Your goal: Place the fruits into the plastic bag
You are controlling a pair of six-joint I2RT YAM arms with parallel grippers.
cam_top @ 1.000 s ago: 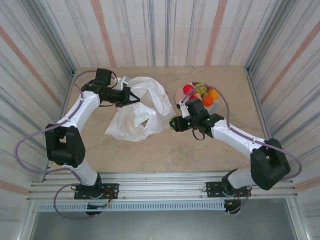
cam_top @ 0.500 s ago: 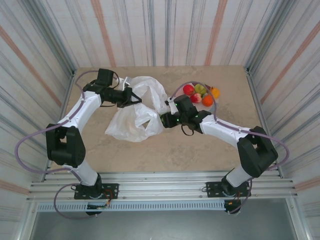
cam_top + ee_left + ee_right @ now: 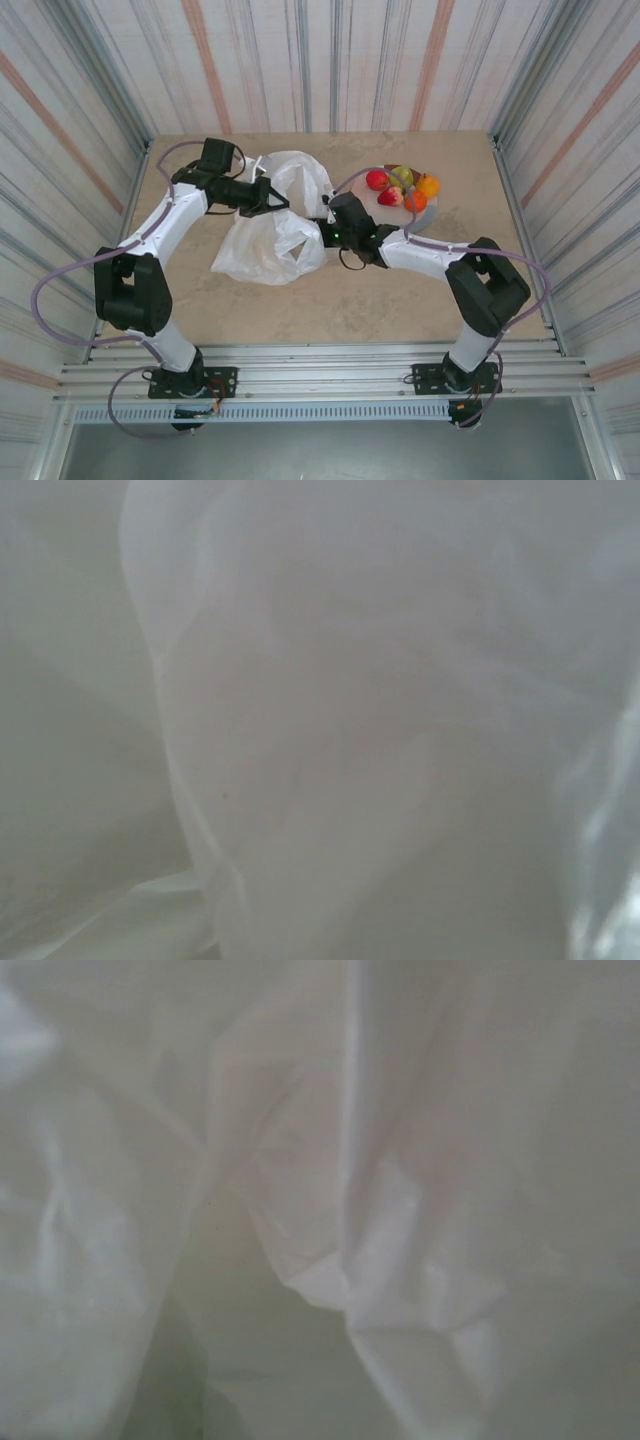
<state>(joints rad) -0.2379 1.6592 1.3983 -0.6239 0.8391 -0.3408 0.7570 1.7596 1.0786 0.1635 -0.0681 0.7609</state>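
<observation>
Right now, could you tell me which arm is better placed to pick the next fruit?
Right: the right gripper is at the edge of the plastic bag nearest the plate of fruits; the left gripper is across the bag.

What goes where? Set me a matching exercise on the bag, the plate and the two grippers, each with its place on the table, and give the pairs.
Things:
1. plastic bag
2. plate
3. left gripper
4. right gripper

Places:
A. at the bag's right edge, on the plate's side
B. far right part of the table, bearing the fruits
C. crumpled in the middle of the table
D. over the middle of the bag

Pairs: 1-C, 2-B, 3-D, 4-A.
</observation>
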